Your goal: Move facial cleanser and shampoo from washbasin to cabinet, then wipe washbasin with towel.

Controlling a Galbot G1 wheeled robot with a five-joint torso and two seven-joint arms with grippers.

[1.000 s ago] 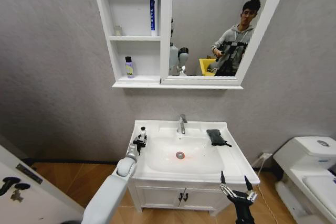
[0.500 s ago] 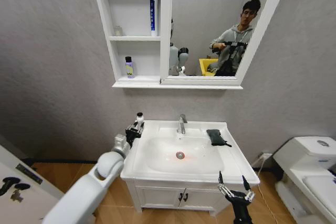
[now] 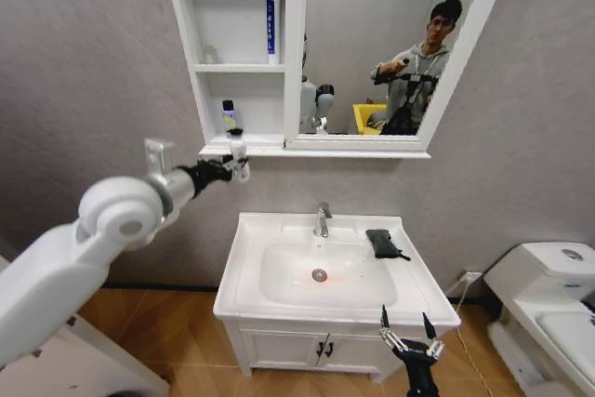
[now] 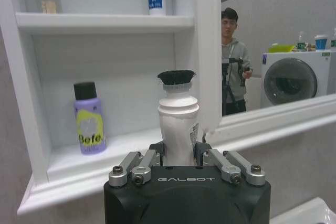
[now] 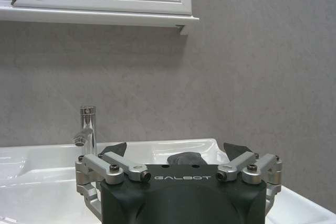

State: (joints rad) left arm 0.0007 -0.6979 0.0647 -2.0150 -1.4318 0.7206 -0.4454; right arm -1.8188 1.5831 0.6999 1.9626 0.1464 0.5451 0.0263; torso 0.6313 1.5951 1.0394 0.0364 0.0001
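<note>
Since a second earlier, the left tool had risen from the white ceramic washbasin to the front edge of the white wall cabinet's lowest shelf, clamped on a white black-capped bottle. Open shelf lay beside the purple bottle. The right tool hung spread wide above the basin's front rim; the dark folded towel lay right of the chrome tap.

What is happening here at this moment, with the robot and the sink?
The left gripper is shut on a white bottle with a black cap and holds it upright in front of the cabinet's lower shelf, where a purple bottle stands. A blue and white tube stands on the shelf above. The right gripper waits open at the front of the washbasin. The dark towel lies on the washbasin's top, beside the tap.
</note>
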